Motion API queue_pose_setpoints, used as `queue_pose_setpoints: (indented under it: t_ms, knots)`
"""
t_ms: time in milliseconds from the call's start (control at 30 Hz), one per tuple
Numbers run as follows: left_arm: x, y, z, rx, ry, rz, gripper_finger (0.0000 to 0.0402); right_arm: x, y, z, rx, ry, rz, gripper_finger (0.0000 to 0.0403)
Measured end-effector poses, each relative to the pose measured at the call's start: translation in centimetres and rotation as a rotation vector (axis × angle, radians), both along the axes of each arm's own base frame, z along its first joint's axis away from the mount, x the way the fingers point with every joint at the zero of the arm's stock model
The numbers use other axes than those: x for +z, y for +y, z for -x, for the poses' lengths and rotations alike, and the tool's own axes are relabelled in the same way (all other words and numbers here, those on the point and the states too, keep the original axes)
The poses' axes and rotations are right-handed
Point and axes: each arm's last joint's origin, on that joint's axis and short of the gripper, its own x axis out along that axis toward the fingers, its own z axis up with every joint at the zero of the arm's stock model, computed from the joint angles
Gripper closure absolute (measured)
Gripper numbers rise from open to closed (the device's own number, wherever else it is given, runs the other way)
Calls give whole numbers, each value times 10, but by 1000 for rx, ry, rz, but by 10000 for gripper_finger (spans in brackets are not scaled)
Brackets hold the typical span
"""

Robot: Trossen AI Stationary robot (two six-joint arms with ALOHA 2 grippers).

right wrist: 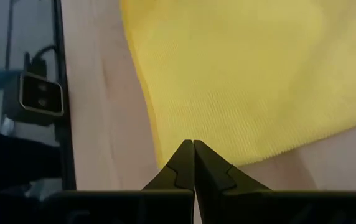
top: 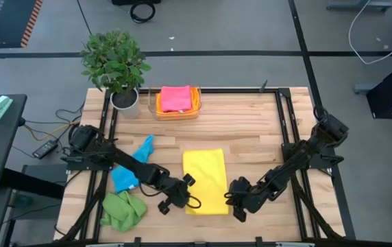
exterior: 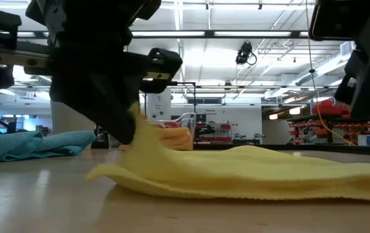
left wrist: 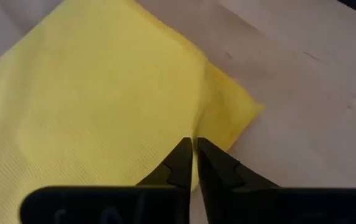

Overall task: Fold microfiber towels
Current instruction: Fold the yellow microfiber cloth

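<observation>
A yellow towel (top: 205, 180), folded into an oblong, lies in the middle of the wooden table (top: 251, 130). My left gripper (left wrist: 194, 149) is shut on it near its near left corner (left wrist: 246, 112). My right gripper (right wrist: 193, 146) is shut and stands over the towel's near right edge; in the low view that side of the towel (exterior: 314, 168) lies flat. A blue towel (top: 131, 168) and a crumpled green towel (top: 122, 209) lie on the table's left side. A pink towel (top: 176, 98) rests in an orange tray (top: 194, 110) at the back. My left gripper pinches a raised ridge of the yellow cloth (left wrist: 196, 127) between its two fingertips, a little in from the towel's near left corner. The fingers slant down from the table's left. The pinched part (exterior: 141, 129) is lifted off the table, while the rest lies flat.
A potted plant (top: 117, 65) stands at the table's far left corner, beside the tray. Bare wood lies between the tray and the yellow towel and along the table's right side. A black frame rail (right wrist: 66, 93) runs along the table's edge.
</observation>
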Motion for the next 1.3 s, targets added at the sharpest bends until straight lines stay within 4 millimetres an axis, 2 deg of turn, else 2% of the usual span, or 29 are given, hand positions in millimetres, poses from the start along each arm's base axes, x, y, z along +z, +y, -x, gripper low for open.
queue_pose_setpoints:
  t_ms: [233,367,433,567,667,933,1067,1167,1300]
  knots:
    - [8,-3,4,112,51,108,327,-10,5,-1,48,38,-25,398]
    - [17,-9,-1,203,-1,243,327,-9,5,-1,51,28,-27,398]
    - [12,-14,-7,249,-27,312,339,-11,6,-3,49,23,-29,398]
    - [-11,-24,-7,293,31,324,373,-25,10,-6,87,42,-34,398]
    - [-19,-30,-5,315,65,335,393,-34,14,-8,104,51,-59,398]
    - [-26,-38,1,320,97,312,371,-43,20,-4,125,86,-64,398]
    - [-27,-39,3,337,111,311,375,-44,21,-4,132,85,-68,398]
    - [-20,-38,4,336,98,323,386,-36,20,-3,151,68,-66,398]
    - [11,-37,5,294,10,365,393,-11,21,-2,207,-22,-75,398]
